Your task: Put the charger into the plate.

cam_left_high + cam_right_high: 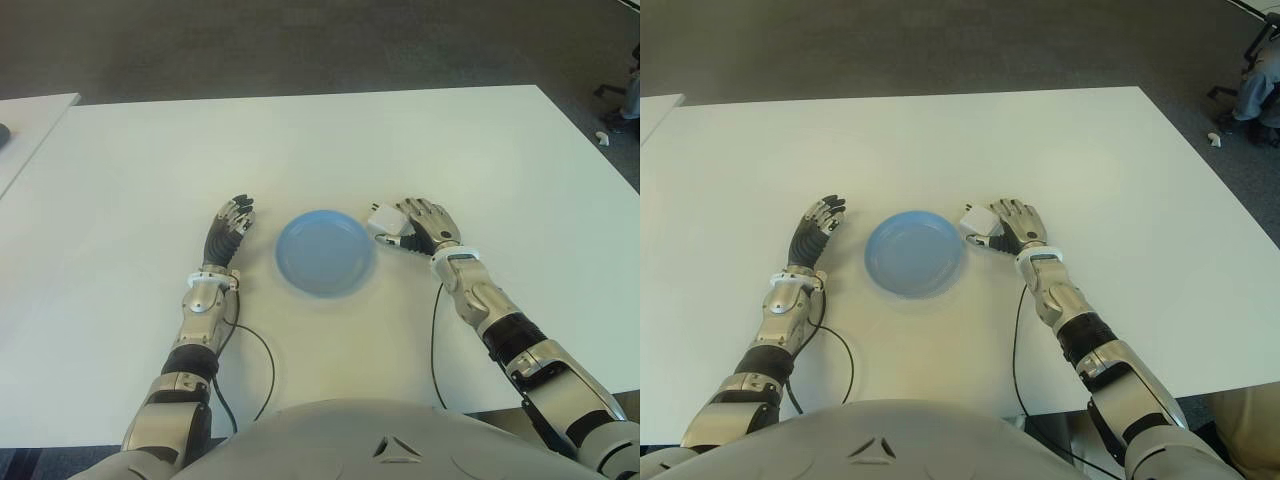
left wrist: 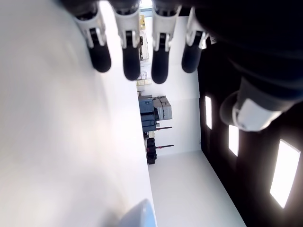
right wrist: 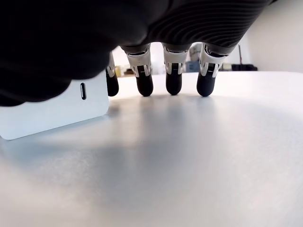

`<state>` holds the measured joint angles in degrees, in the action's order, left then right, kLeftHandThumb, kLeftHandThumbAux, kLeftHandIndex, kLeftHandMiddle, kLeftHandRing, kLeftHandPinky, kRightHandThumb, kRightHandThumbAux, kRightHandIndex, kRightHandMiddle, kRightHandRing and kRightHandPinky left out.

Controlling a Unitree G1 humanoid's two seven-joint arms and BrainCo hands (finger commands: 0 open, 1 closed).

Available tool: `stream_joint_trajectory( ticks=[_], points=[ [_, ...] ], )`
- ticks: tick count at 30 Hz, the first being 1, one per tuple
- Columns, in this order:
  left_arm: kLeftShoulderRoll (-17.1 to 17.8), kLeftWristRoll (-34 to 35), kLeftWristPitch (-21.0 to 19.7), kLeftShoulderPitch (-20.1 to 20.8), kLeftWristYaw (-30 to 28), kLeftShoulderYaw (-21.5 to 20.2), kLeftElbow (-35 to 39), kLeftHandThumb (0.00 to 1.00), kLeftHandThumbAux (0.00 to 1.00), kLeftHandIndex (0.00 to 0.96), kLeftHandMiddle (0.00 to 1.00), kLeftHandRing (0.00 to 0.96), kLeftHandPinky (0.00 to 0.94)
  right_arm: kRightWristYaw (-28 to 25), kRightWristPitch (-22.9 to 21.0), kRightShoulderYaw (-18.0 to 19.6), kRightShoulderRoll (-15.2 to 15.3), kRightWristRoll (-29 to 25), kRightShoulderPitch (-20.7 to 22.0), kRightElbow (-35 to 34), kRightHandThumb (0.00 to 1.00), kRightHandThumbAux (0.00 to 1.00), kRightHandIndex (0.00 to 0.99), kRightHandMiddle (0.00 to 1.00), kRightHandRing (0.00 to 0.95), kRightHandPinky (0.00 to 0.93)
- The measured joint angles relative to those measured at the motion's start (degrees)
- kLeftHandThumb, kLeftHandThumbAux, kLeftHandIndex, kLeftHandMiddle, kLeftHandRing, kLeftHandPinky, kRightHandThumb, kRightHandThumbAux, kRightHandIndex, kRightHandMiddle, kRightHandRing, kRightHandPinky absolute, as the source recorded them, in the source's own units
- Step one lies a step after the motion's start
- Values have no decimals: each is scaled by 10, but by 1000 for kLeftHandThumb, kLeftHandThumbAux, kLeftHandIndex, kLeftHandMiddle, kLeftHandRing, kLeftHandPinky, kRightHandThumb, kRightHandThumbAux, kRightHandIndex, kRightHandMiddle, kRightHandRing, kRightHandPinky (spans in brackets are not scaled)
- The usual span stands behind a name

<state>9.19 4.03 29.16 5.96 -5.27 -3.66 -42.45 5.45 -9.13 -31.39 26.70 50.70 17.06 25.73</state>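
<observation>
The charger is a small white block on the table, just off the plate's right edge and not yet in it. It sits at the thumb side of our right hand, touching or almost touching it. In the right wrist view the fingers reach out straight with tips down on the table, and the charger lies beside them, not gripped. The plate is just to the left, so we think a short move left will do. Our left hand shows left of the plate, fingers loose, holding nothing.
</observation>
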Motion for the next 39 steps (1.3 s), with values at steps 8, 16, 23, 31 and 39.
stream_joint_trajectory(
  ticks=[8,16,23,31,39],
  points=[
    [-2,0,-2,-1,0,0,0,48,525,182,217,202,204,12,3,-18,-1,13,11,24,401,126,0,0,0,0],
    [-3,0,-3,-2,-2,0,0,41,512,178,210,194,197,23,5,-30,-1,24,18,40,444,151,0,0,0,3],
    [-4,0,-3,-4,-2,2,1,32,514,177,210,192,199,23,5,-38,0,32,24,50,466,165,0,0,0,8],
    [-4,0,-3,-4,-2,2,1,24,510,179,218,200,204,23,5,-50,2,34,35,60,471,180,0,0,0,10],
    [-4,0,-3,-4,-2,2,1,22,514,183,220,200,197,20,4,-55,7,34,37,57,474,210,0,0,0,46]
  ],
)
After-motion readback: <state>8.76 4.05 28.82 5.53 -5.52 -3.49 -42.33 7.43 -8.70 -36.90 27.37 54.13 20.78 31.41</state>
